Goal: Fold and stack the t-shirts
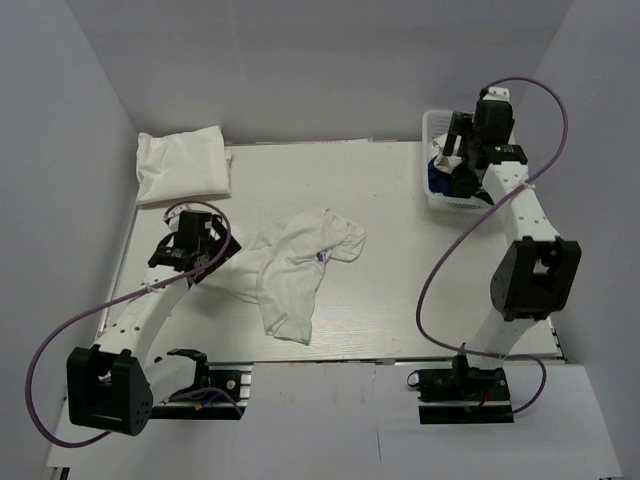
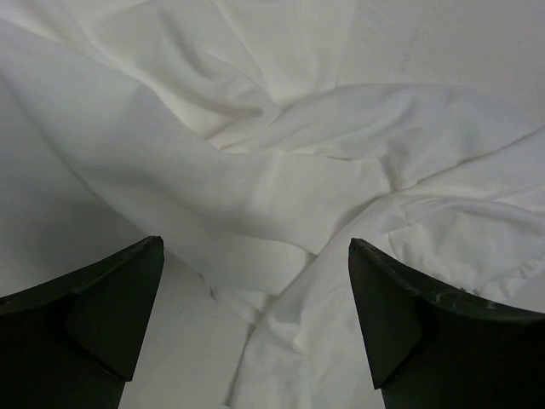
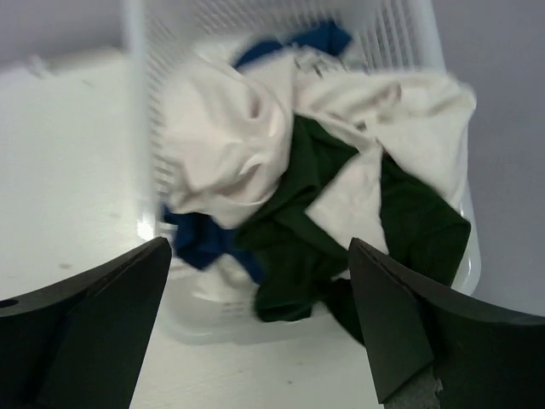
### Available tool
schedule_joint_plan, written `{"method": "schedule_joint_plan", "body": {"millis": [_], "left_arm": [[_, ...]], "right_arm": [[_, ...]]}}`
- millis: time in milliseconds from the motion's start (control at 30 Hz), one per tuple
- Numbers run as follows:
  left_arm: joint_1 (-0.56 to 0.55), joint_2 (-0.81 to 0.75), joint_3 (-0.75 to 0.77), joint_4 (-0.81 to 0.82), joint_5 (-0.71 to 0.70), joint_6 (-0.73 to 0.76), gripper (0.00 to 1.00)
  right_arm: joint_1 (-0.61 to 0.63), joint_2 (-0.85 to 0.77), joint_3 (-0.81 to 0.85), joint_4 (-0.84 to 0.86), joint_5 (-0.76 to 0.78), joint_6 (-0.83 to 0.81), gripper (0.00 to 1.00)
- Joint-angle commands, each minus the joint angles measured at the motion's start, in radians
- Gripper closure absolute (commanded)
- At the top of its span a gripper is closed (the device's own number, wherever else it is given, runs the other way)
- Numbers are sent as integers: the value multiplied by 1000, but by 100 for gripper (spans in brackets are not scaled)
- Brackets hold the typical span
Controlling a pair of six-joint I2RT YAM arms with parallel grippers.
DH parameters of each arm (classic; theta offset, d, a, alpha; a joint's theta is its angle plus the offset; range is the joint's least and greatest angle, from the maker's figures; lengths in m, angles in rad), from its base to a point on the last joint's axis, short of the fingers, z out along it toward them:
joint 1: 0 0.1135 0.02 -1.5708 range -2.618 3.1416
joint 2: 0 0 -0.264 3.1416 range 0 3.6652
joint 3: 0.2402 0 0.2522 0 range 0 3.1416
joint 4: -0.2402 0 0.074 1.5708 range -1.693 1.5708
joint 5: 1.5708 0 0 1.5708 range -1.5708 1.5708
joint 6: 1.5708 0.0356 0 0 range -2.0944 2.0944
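Directly beneath left tool (image 2: 255,245), spread wide and empty, crumpled white t-shirt (image 2: 281,162); right tool (image 3: 260,243) spread, empty, above basket (image 3: 392,38).

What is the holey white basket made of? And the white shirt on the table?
The basket looks like hard white plastic: thin stiff bars in a lattice, smooth rim. The white shirt looks like soft matte cloth, perhaps cotton: it lies crumpled in loose folds and wrinkles.
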Motion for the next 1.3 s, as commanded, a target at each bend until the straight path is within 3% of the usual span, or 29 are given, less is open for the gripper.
{"method": "schedule_joint_plan", "body": {"millis": [0,200,300,367,433,567,633,667,700,767,900,1100,1133,1167,1233,1267], "left_arm": [[7,20,44,-137,-125,-138,1],[16,204,113,-198,-150,-181,1],[16,294,125,-169,-103,-203,1],[27,337,135,-159,-102,-212,1],[36,379,164,-159,-102,-221,1],[36,391,164,-92,-63,-230,19],[36,391,164,-66,-62,-211,37],[45,400,164,-66,-62,-210,53],[45,411,174,-75,-75,-210,82],[45,437,205,-101,-85,-210,100],[45,448,214,-81,-108,-210,100],[45,312,147,14,-72,-154,100],[34,296,147,41,-72,-145,100],[34,282,147,42,-72,-135,100],[25,253,167,66,-60,-103,100],[25,253,177,66,-50,-83,100]], "right_arm": [[86,-134,0,28,14,-18,9],[334,-166,-88,57,-90,-38,9],[397,-149,-66,22,-47,38,9],[416,-160,-142,127,-129,75,9],[437,-151,-205,130,-164,68,9],[466,-135,-359,134,-197,83,9],[477,-131,-449,151,-237,91,9],[491,-128,-468,171,-248,95,9],[497,-122,-504,203,-257,100,9],[508,-96,-535,255,-269,105,9],[529,-25,-508,257,-268,103,9],[534,128,-425,290,-265,129,9],[534,142,-411,295,-260,134,13],[528,153,-407,309,-263,137,45],[529,153,-394,312,-228,157,98],[531,138,-391,329,-213,166,100]]}}
